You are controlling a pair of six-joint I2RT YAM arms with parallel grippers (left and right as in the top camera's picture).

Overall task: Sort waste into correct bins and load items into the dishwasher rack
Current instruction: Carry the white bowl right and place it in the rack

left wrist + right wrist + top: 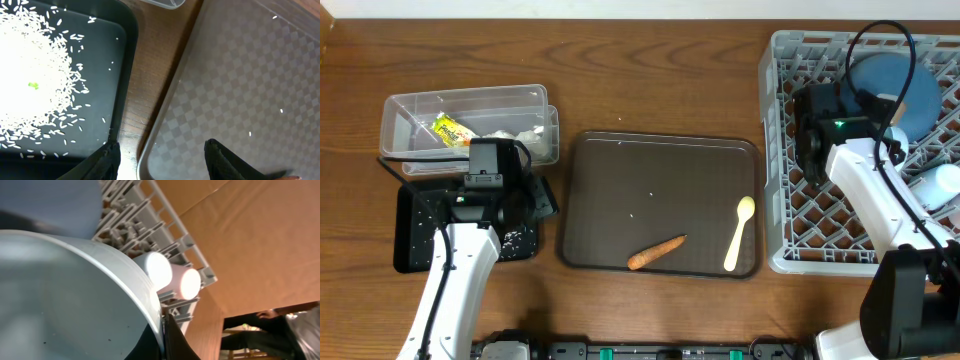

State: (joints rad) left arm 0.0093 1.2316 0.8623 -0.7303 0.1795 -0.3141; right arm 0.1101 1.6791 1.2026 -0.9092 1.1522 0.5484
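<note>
1. The brown tray (660, 185) is lying mostly bare; the carrot piece (655, 252) and spoon (740, 233) are sitting near its front edge.
2. The left gripper (162, 160) is hanging over the black tray (125, 75)'s right rim.
3. The pale-blue bowl (60, 305) is crowding the rack (170, 225).

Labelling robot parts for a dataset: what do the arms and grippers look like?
The left arm and right arm have white tubular links and boxy black wrist housings, each with a small green light. Thin black cables run along them. The left gripper and right gripper have black fingers.
</note>
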